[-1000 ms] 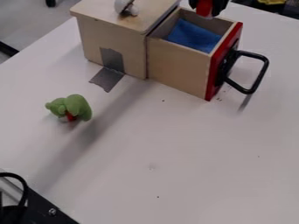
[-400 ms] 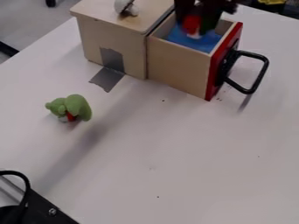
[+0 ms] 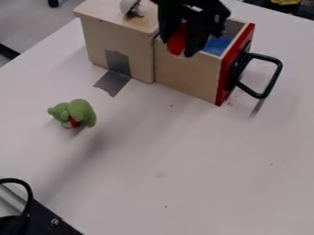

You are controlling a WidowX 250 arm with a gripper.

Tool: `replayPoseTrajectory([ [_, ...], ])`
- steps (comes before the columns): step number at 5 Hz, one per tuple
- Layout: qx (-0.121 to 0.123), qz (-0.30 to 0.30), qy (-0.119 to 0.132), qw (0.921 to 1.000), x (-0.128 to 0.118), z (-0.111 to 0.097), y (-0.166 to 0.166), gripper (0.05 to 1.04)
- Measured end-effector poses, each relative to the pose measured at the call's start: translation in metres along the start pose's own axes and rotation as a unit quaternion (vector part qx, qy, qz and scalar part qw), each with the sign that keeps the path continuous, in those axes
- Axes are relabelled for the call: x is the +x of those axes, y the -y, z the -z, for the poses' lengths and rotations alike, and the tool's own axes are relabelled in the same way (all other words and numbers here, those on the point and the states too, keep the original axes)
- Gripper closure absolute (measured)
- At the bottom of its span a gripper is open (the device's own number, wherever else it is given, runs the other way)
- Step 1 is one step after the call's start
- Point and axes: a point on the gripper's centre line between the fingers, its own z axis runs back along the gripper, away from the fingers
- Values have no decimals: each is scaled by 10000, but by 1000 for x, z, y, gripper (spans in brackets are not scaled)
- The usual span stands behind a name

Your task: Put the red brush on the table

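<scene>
The black gripper (image 3: 179,40) hangs in front of the open drawer's near wall, at the top middle of the view. It is shut on the red brush (image 3: 176,39), whose red part sits between the dark fingers with a small pale bit at its lower end. The brush is held above the white table (image 3: 184,151), apart from its surface. Part of the brush is hidden by the gripper.
Behind the gripper stands a wooden box (image 3: 116,41) with an open drawer (image 3: 190,75), a blue cloth (image 3: 215,45) inside and a black handle (image 3: 270,78) at right. A green plush toy (image 3: 78,111) sits left. Black hardware (image 3: 43,220) occupies the lower left corner.
From the drawer's back, the gripper has come toward the camera and then left, carrying the red brush over the drawer. Box, drawer and green toy have stayed put.
</scene>
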Motion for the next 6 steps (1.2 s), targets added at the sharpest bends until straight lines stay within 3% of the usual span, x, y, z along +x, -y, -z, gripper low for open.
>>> replayPoseTrajectory([
  [1,-120,41,-337,9994,-21,23,7,528],
  [2,-206,140,-355,9991,-27,35,9,528],
  [4,-110,351,-480,9982,-24,69,8,528],
  [5,-241,313,-620,9973,-25,82,10,528],
  [6,-236,329,-1019,9940,-27,97,10,528],
])
